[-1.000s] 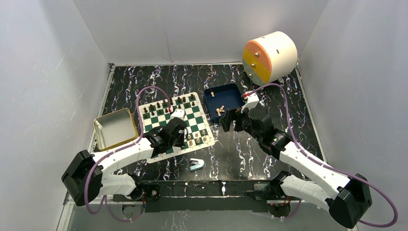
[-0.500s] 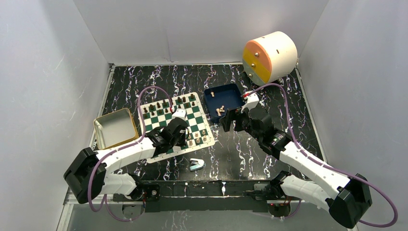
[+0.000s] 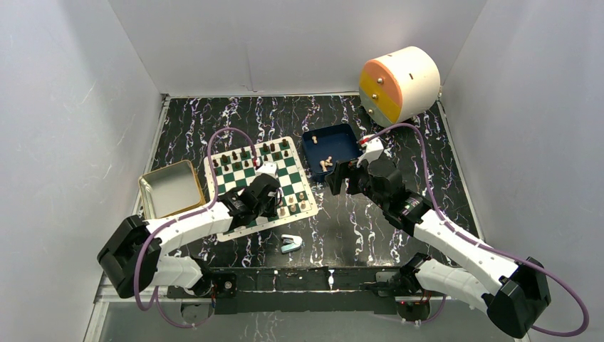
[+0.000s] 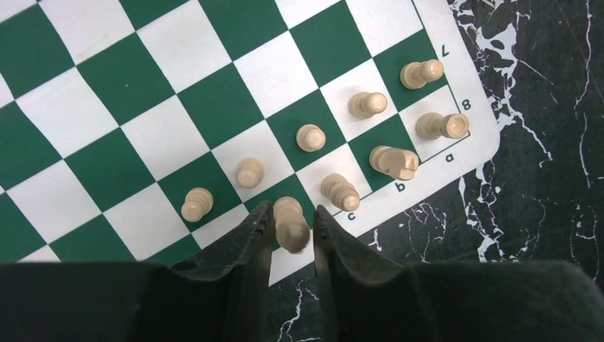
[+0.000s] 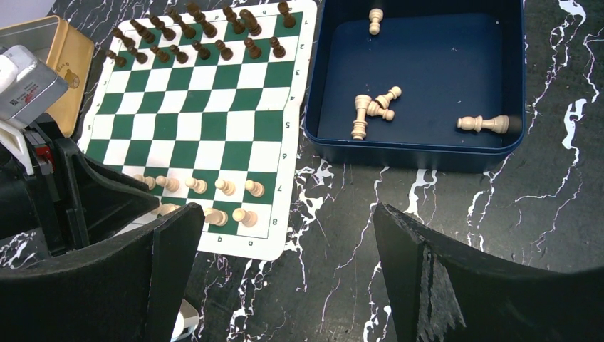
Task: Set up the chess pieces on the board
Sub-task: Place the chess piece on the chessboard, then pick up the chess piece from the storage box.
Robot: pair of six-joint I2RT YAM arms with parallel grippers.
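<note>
The board is a thin green-and-white checkered mat with a white border, lying flat on the surface, slightly askew. Dark chess pieces stand upright in two rows along its far edge. Light tan pieces stand at the near edge (five pawns in one row, four pieces behind them); one of those four stands between the left gripper's fingers. More light pieces lie scattered in the dark blue tray beside the board.

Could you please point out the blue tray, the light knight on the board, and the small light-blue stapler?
blue tray (image 5: 413, 153), right wrist view, on its near wall.
light knight (image 4: 394, 161), left wrist view, on its body.
light-blue stapler (image 3: 290, 244), top external view, on its middle.
</note>
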